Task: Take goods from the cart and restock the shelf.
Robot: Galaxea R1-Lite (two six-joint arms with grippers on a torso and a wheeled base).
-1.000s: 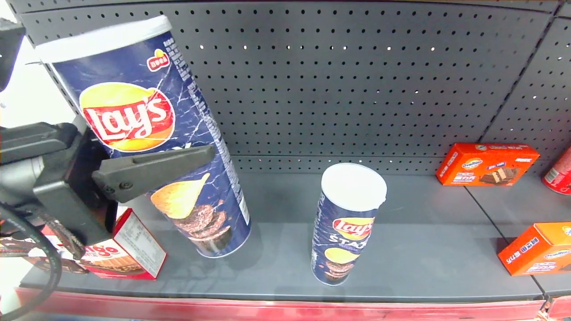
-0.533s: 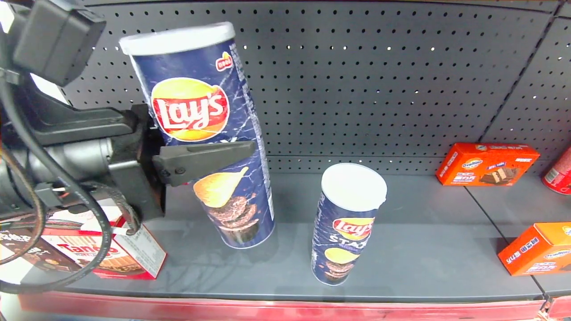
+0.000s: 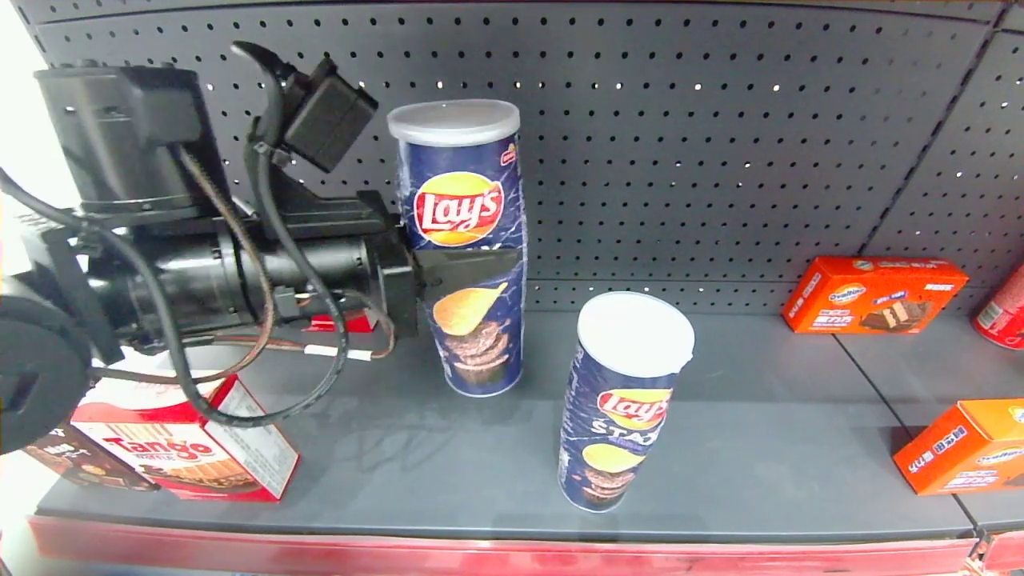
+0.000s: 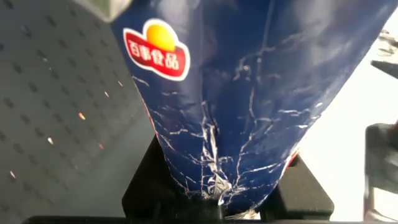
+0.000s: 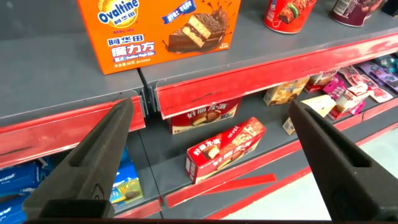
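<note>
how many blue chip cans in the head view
2. The held chip can is upright in the left gripper near the shelf back; the free chip can stands nearer the front edge, to its right. None seem hidden.

Front can (image 3: 616,416): dark blue w/ thin white cracks, red & yellow badge, white lid. Back can (image 3: 460,208) behind it: same blue, lid maybe clear-grey. Left box (image 3: 188,452): red & white. Right boxes (image 3: 876,292): orange. Shelf (image 3: 760,436): grey.
</note>
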